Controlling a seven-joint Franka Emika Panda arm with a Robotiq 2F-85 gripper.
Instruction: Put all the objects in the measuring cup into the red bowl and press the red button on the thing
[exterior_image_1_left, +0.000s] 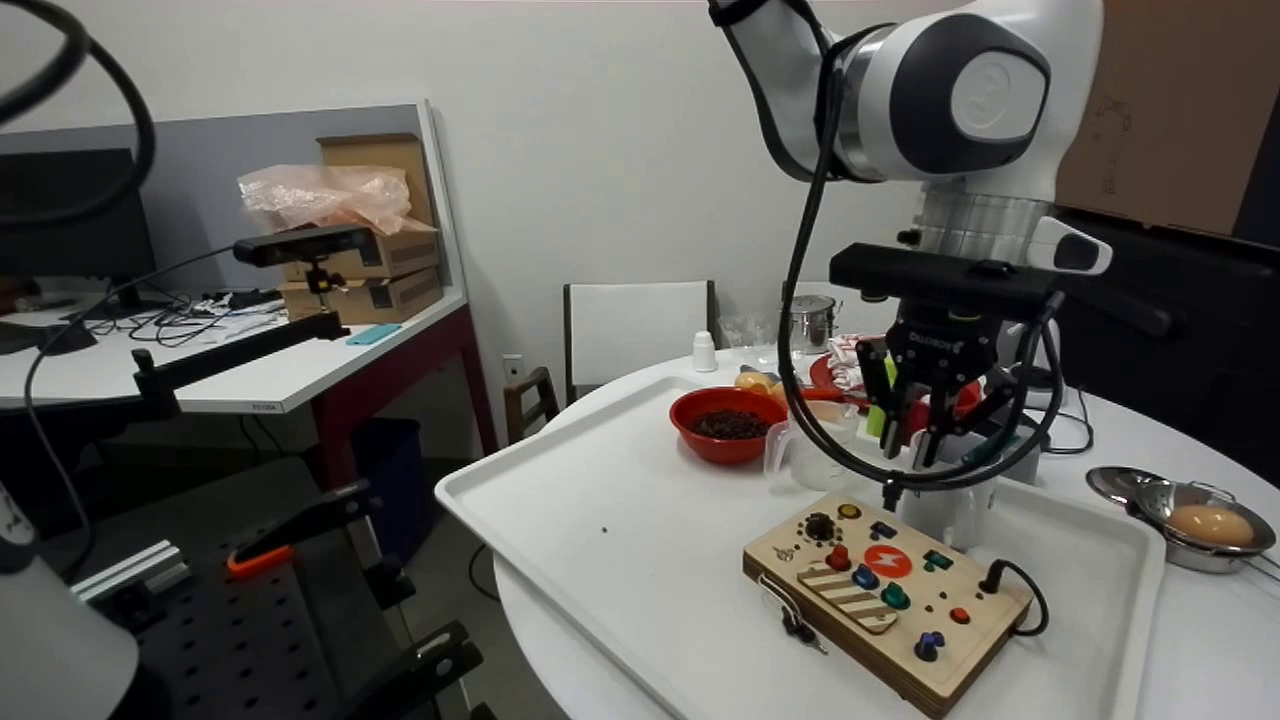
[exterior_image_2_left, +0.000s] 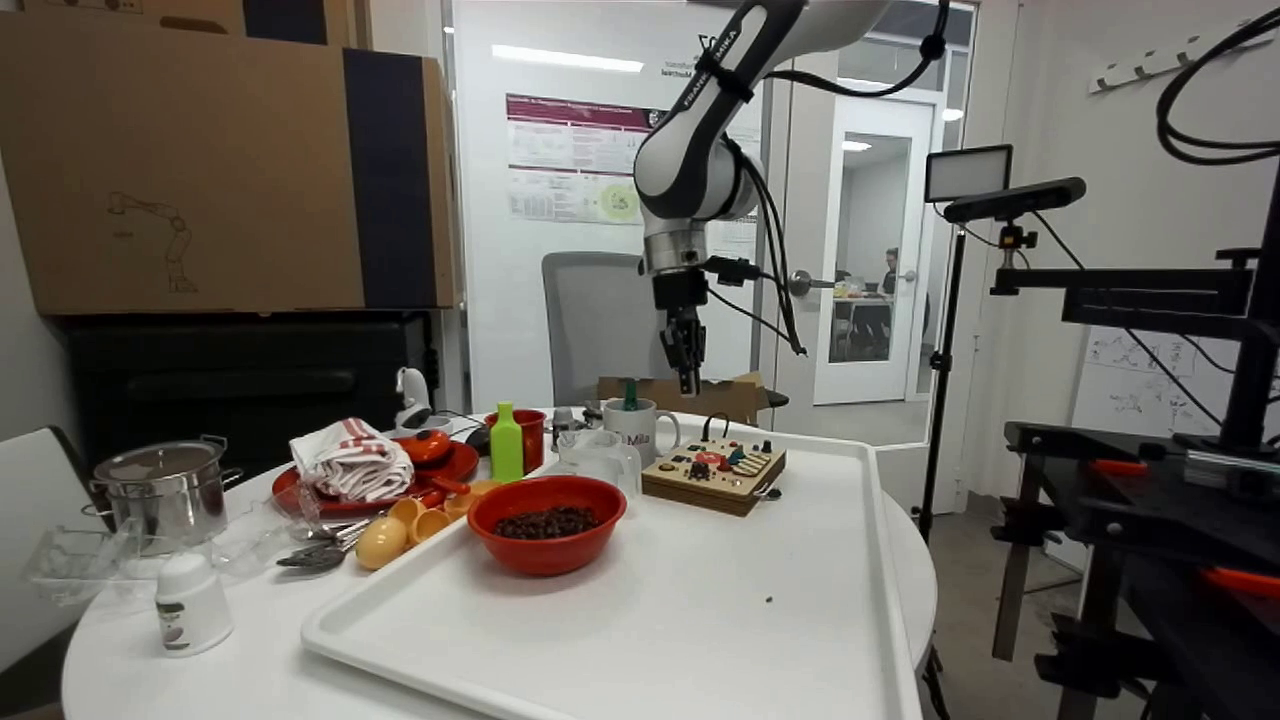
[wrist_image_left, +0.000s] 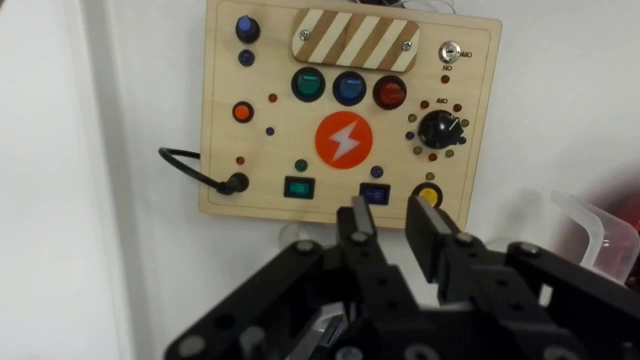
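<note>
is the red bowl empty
No, in both exterior views many small dark pieces lie inside the red bowl.

Dark pieces (exterior_image_1_left: 728, 425) in red bowl (exterior_image_1_left: 722, 452); gripper (exterior_image_1_left: 911, 447) seemingly parted

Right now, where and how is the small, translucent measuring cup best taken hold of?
Probably by its handle, bringing the pincer in from above and closing across it: the slim handle juts from the side of the upright cup, while the round, glossy red bowl stands close by and could hinder a sideways approach.
</note>
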